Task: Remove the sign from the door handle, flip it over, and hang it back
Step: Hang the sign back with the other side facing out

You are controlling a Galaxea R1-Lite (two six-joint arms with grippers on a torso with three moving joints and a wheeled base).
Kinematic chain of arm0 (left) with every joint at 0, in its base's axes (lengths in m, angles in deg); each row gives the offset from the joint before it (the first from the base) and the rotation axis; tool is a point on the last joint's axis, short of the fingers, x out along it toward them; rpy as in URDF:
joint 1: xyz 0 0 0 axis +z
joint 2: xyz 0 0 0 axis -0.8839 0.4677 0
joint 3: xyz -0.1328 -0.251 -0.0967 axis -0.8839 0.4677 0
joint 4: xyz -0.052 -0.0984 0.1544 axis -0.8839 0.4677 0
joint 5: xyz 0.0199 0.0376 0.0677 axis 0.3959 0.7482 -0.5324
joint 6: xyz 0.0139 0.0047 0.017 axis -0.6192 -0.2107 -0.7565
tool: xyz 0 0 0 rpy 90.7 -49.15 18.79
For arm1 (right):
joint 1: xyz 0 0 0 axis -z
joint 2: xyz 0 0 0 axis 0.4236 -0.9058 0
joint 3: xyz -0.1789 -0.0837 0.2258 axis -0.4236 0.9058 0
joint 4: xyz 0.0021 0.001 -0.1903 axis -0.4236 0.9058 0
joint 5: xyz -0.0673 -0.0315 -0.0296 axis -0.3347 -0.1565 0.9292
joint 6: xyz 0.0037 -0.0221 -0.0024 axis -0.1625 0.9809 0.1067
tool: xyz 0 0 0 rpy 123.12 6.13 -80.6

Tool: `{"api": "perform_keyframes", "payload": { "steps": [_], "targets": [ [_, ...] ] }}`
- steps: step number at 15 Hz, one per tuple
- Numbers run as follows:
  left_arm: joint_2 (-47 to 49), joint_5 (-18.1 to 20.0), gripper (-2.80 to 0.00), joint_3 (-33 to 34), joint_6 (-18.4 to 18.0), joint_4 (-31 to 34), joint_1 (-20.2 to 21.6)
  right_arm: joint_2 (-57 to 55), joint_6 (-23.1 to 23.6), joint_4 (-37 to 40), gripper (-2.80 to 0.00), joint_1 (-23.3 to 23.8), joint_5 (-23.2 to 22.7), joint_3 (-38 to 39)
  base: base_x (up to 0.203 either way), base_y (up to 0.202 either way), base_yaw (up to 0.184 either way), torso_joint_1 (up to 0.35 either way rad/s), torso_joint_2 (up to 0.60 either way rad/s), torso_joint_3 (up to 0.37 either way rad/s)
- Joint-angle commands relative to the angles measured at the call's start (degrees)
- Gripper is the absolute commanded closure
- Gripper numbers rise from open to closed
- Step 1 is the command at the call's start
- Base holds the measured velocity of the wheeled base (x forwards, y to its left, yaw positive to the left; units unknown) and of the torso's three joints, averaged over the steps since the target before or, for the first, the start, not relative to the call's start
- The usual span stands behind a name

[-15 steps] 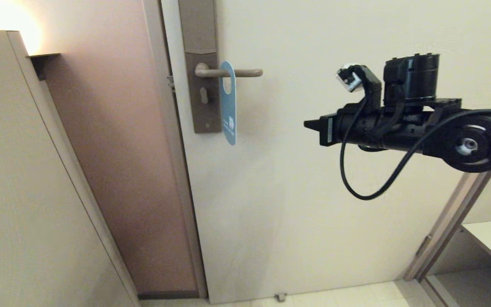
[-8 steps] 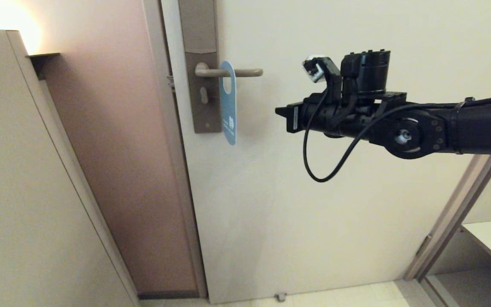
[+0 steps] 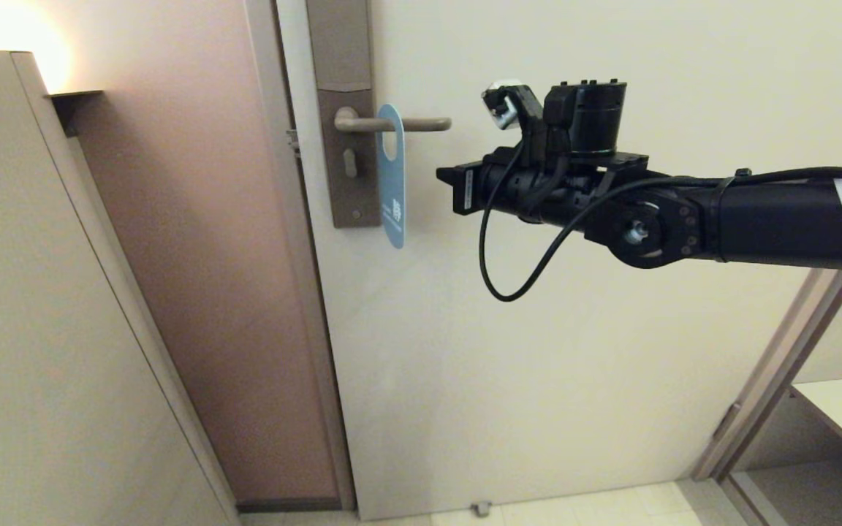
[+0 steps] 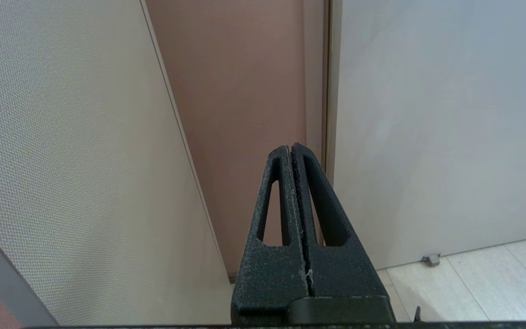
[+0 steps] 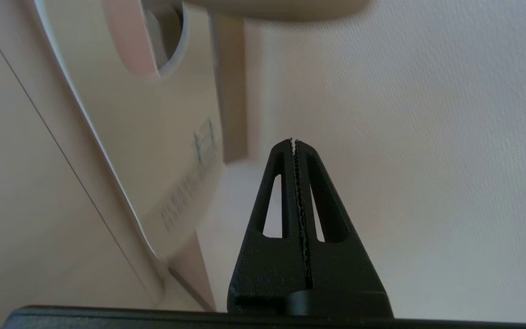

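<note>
Since the earlier frames, the right arm had been carried leftward across the door (image 3: 538, 380) toward the sign (image 3: 391, 190), and the right gripper (image 3: 441, 175) was brought near the sign's right edge, below the free end of the door handle (image 3: 421, 124), with a gap left between them. Nothing else was seen to have shifted.

The sign was seen as a thin, flat, round-ended card, blue on the side turned to the head camera, with an oval hole near its top through which the lever was threaded. Its long axis was hung vertical, the hole end up and the printed end down, and its face was turned nearly edge-on to the head view. In the right wrist view a pale face of the sign (image 5: 153, 137) with dark lettering was shown, blurred.

The door handle was shaped as a slim, rounded, matte bronze-beige lever, laid horizontal and pointed right from a tall narrow backplate (image 3: 348, 168) with a keyhole. The door surface was smooth and cream.

The right gripper (image 5: 294, 142) was kept clenched, its black, textured, triangular fingers pressed together on nothing. The left gripper (image 4: 290, 147) was likewise clamped empty, parked low near the door's foot beside a woven-textured beige panel (image 4: 62, 160).
</note>
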Motion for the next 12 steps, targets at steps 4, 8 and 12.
{"api": "perform_keyframes", "payload": {
  "steps": [4, 8, 12],
  "targets": [
    [0.0, 0.0, 0.0, 0.0, 0.0, 0.0, 0.0, -2.7, -1.0, -1.8, 0.0, -2.6, -0.2, -3.3, 0.0, 0.0, 0.0, 0.0, 0.0, 0.0],
    [0.0, 0.0, 0.0, 0.0, 0.0, 0.0, 0.0, -3.9, -3.3, -1.9, 0.0, -3.9, -0.5, -7.4, 0.0, 0.0, 0.0, 0.0, 0.0, 0.0],
    [0.0, 0.0, 0.0, 0.0, 0.0, 0.0, 0.0, -3.9, -3.3, -1.7, 0.0, -4.9, -2.7, -8.8, 0.0, 0.0, 0.0, 0.0, 0.0, 0.0]
  ]
}}
